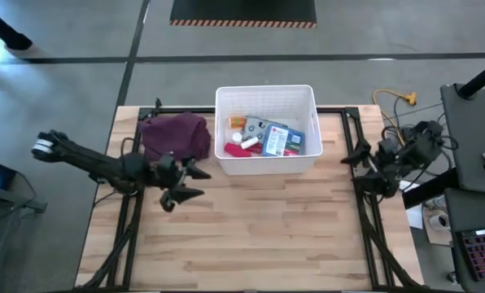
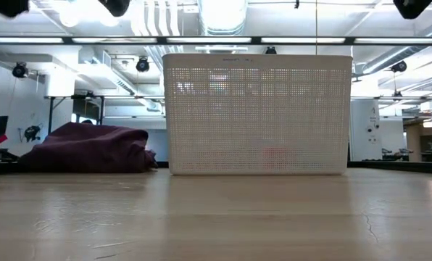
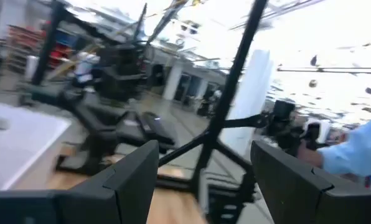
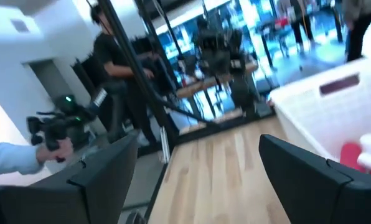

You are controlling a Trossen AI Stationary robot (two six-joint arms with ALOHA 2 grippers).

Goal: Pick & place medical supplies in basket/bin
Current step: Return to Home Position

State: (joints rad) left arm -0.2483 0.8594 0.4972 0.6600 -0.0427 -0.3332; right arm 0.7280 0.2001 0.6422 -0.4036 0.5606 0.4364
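white ribbed bin (image 1: pixel 264 88) sits at the far middle of the table (image 1: pixel 259 236), supplies (image 1: pixel 268 138) jumbled inside, red, blue, grey. left gripper (image 1: pixel 194 183) and right gripper (image 1: pixel 352 156) both spread wide, empty.

Light plank table (image 1: pixel 251 236), dark rails along both side edges. At the far middle, standing on the wood, white bin (image 1: pixel 264 89). Just beside it on the left, bunched maroon cloth (image 1: pixel 176 135), lying heaped on the planks.

I see the bin (image 1: pixel 267 164) at the bench's (image 1: pixel 259 236) far middle, supplies (image 1: pixel 268 138) lying inside it, cloth bundle (image 1: pixel 176 135) just beside its left
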